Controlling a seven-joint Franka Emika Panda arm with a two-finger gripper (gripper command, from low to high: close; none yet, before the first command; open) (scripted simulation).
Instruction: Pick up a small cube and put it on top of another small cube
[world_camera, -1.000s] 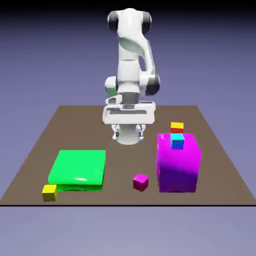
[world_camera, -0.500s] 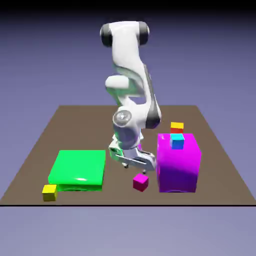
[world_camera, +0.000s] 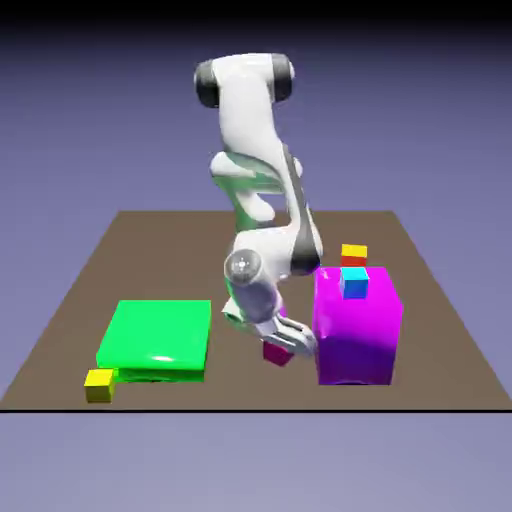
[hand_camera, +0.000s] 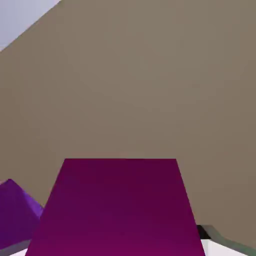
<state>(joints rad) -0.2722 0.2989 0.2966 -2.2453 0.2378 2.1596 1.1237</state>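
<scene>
Nearest the camera in the exterior view, a little yellow cube (world_camera: 98, 384) sits at the table's (world_camera: 60, 310) near left edge, touching the corner of a flat, glossy green slab (world_camera: 156, 339). Right of that slab, down goes the gripper (world_camera: 283, 347), and it's clamped on the small cube (world_camera: 274, 353), the magenta one, which is held just off the table near the front edge, just left of the big magenta block (world_camera: 358, 325). From outside only a sliver of that cube shows under the hand. The hand view settles it: the cube (hand_camera: 117, 210) fills the bottom of the picture between the tips, flat matte face, crisp edges, with bare brown table (hand_camera: 150, 75) stretching beyond and a purple corner of the block (hand_camera: 15, 207) at lower left.

What matters for the coming move, I'd say: the stacking spots lie to the right and farther back, and higher. A cyan cube (world_camera: 355, 283) rests on top of the block, and beyond it a yellow cube (world_camera: 354, 251) sits on a red one (world_camera: 353, 262). So the lift has to clear the block's tall, smooth wall before swinging right. Every piece here is plain, hard-edged and untextured; a square cube on a small square top leaves little margin, so alignment is the risk
</scene>
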